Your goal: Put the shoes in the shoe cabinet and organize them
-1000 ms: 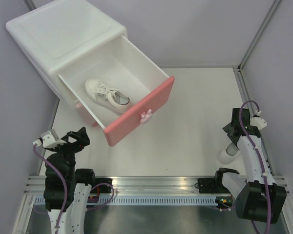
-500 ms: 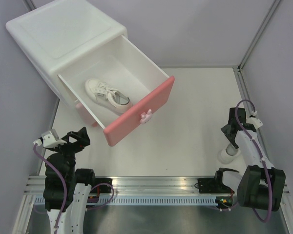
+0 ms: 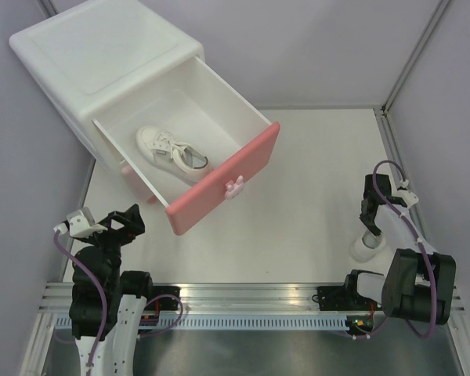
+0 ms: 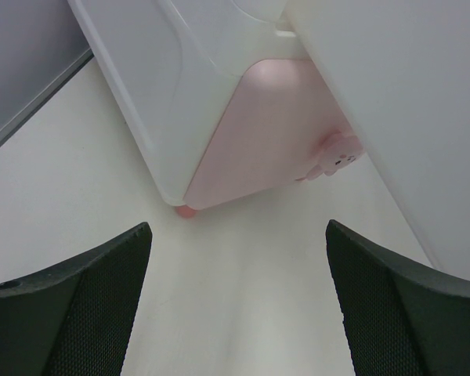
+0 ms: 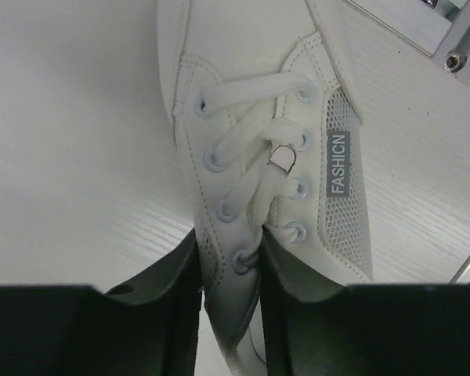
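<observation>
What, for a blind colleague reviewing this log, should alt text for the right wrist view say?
The right gripper pinches the laced upper of a white sneaker lying on the white table. A grey tab beside the laces reads FASHICN.

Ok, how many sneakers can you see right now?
2. One sneaker lies in the open upper drawer; the other sneaker sits on the table, pinched by the right hand. More may hide in the shut lower drawer.
</observation>
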Controlling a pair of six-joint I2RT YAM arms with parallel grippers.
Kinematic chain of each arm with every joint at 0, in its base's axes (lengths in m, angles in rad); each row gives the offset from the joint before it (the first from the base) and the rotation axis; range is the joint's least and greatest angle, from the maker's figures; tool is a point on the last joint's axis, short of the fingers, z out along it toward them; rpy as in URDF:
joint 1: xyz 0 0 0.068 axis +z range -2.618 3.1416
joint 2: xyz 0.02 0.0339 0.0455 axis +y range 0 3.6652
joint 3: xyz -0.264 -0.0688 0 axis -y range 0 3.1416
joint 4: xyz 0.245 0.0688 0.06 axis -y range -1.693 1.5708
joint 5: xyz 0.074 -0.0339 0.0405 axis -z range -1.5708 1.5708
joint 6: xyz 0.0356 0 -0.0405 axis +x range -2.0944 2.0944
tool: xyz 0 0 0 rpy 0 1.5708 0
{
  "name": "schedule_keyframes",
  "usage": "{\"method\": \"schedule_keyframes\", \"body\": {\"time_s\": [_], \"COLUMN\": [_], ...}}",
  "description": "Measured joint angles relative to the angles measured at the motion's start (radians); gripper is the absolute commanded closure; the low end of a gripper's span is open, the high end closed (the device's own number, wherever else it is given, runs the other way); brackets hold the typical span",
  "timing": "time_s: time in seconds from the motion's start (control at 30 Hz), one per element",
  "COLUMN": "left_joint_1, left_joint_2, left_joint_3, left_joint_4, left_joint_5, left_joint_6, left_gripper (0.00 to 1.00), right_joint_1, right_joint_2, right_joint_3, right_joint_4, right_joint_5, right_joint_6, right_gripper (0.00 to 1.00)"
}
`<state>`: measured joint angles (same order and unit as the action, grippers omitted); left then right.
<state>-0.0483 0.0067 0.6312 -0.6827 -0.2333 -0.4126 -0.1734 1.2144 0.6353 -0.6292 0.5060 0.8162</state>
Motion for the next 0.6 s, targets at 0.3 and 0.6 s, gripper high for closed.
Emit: {"method": "schedule_keyframes", "body": {"time_s": [0.3,0.6], "left_joint_1": [-0.009,-0.011], "left_joint_2": [0.0,0.0], "left_joint_3": [0.0,0.0], "left_joint_4": [0.0,0.0], "left_joint_5": [0.0,0.0], "left_joint_6": [0.0,0.0], "left_gripper": [0.07,0.07], "right_joint_1": [0.0,0.055], "right_joint_2": [-0.012,-0.04], "right_joint_3": [0.088,0.3], "right_joint_4": [-0.006,0.0], "right_joint_5": [-0.007,-0.034], "right_joint_6": [-0.077,-0.243], "right_gripper": [0.99,1.0]}}
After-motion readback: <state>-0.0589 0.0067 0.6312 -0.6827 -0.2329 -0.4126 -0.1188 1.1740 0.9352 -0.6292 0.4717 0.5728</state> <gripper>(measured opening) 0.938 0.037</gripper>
